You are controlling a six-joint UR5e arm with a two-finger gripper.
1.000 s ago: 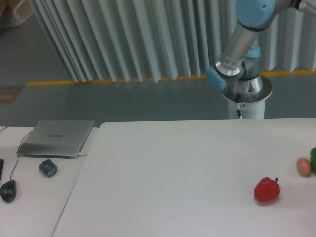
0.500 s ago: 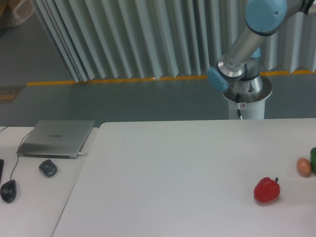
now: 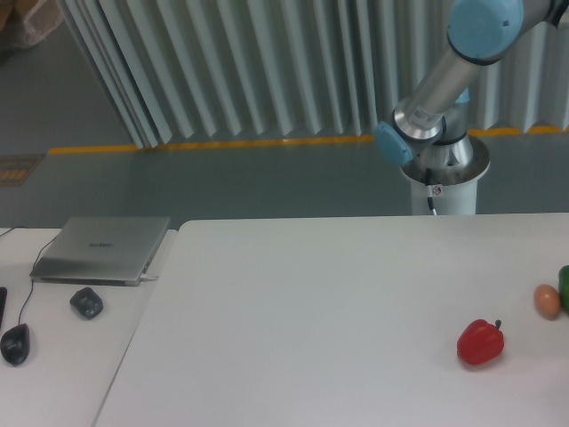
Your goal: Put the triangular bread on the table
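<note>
**Arm raised at upper right, bread out of frame**

The arm (image 3: pixel 444 80) rises from its base and leaves the top right edge (so the gripper and triangular bread are not visible). On the white counter (image 3: pixel 311 311), lower right, sit a red pepper (image 3: pixel 480 342) and a brownish egg-shaped item (image 3: pixel 547 301).

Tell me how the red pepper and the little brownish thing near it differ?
The red pepper is bright red, bigger, lumpy, with a dark stem. The brownish egg-shaped item is pale tan-orange, smaller, smooth and stemless, and lies nearer the right edge. Both rest on the white table, apart from each other.
</note>
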